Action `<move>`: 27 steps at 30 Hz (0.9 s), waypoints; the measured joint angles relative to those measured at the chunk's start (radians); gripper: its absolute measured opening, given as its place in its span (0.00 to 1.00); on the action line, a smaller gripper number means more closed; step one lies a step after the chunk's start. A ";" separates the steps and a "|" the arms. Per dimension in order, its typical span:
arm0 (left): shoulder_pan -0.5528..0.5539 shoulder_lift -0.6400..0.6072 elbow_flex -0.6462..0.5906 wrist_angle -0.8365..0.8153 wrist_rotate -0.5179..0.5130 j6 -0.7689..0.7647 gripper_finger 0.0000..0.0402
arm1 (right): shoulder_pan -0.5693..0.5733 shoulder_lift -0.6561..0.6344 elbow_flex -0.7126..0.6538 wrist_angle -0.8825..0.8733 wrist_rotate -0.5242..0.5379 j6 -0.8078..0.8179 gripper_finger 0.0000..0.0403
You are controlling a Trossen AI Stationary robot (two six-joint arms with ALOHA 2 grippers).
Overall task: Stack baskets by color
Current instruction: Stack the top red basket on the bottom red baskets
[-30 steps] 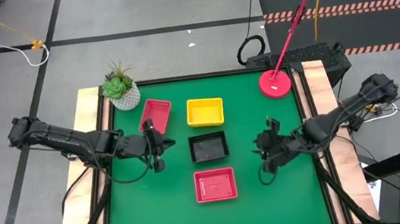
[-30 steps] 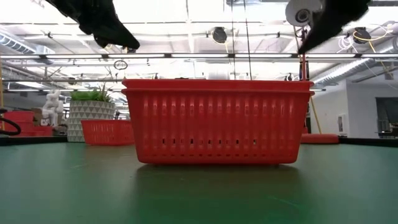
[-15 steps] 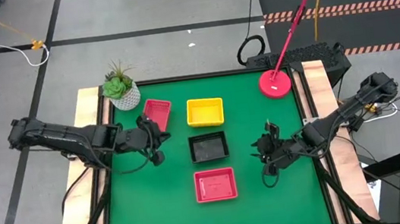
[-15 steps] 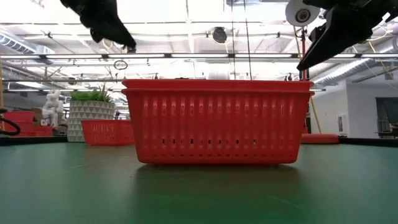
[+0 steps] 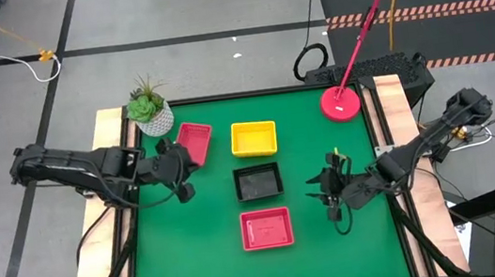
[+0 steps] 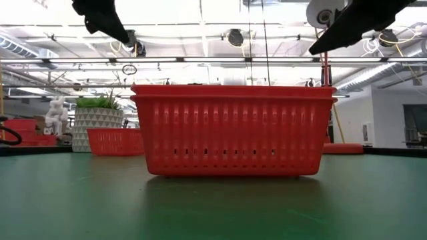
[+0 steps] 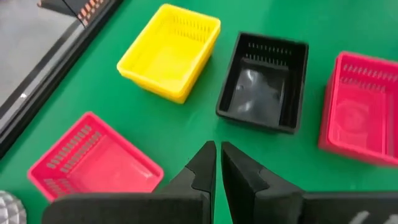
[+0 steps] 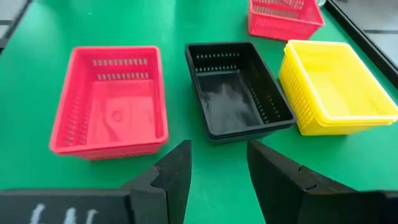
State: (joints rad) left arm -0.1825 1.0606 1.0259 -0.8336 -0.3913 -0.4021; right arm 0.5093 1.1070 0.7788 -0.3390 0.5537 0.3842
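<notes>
From above, four groups of baskets sit on my green table [image 5: 168,262]. The yellow basket [image 5: 254,138] lies toward the far edge, its long axis running left to right. Just in front of it, with a thin strip of green between, is the black basket [image 5: 258,182], also lying lengthwise left to right. Nearer still, with another strip of green between, is a red basket [image 5: 267,229], long axis again left to right. A second red basket [image 5: 191,142] sits to the left of the yellow one, turned at a slant so its long axis runs diagonally, one end toward the white plant pot [image 5: 151,118] at the far left corner. All open upward.

My left gripper [image 5: 185,192] hangs above the table just in front of the slanted red basket and to the left of the black one, touching neither. Its fingers [image 7: 204,165] are nearly together, with only a thin slit between them and nothing in it.

My right gripper [image 5: 336,211] hangs to the right of the black and near red baskets, clear of both. Its fingers [image 8: 176,169] stand partly open and hold nothing.

Bare green cloth lies open along the left side, the near edge and the right side. A red lamp base [image 5: 340,101] stands at the far right corner, well apart from the baskets.
</notes>
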 joint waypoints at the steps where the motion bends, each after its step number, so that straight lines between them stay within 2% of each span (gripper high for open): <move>1: 0.000 0.000 0.009 -0.017 0.006 0.001 0.06 | 0.002 -0.003 0.000 0.003 0.000 -0.002 0.37; 5: 0.029 0.040 0.089 -0.139 0.050 -0.002 0.06 | 0.012 -0.019 0.000 0.010 0.000 -0.010 0.35; 10: 0.068 0.128 0.244 -0.349 0.054 -0.012 0.06 | 0.024 -0.024 0.000 0.014 0.000 -0.023 0.30; 16: 0.150 0.218 0.386 -0.451 0.103 0.108 0.06 | 0.024 -0.025 0.000 0.014 -0.004 -0.027 0.26; 22: 0.286 0.252 0.426 -0.483 0.180 0.210 0.06 | 0.040 -0.025 0.000 0.015 -0.005 -0.027 0.25; 27: 0.401 0.255 0.426 -0.501 0.184 0.242 0.06 | 0.044 -0.025 0.000 0.020 -0.005 -0.030 0.25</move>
State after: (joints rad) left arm 0.2189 1.3159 1.4519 -1.3348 -0.2075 -0.1605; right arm 0.5529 1.0824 0.7788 -0.3191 0.5491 0.3542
